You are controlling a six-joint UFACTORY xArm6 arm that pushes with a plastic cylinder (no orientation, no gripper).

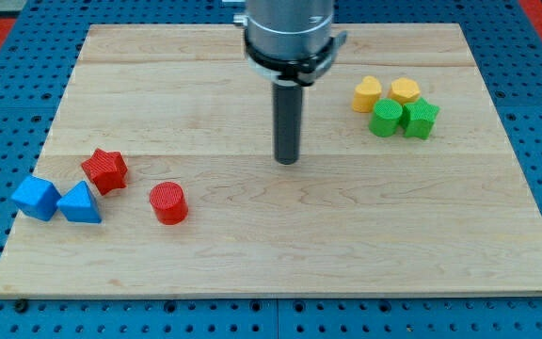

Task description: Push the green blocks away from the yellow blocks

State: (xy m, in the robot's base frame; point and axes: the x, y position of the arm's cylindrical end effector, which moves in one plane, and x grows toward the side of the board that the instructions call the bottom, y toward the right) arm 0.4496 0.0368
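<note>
Two yellow blocks sit at the view's upper right: a rounded one (367,94) and a hexagon-like one (405,91). Just below them, touching, are a green cylinder (386,119) and a green star-like block (420,119). My tip (287,160) moves over the board near the centre, well to the left of this cluster and a little lower than it, touching no block.
At the view's lower left lie a red star (105,170), a red cylinder (168,202), a blue cube-like block (35,197) and a blue triangle (80,204). The wooden board (280,254) lies on a blue pegboard surface.
</note>
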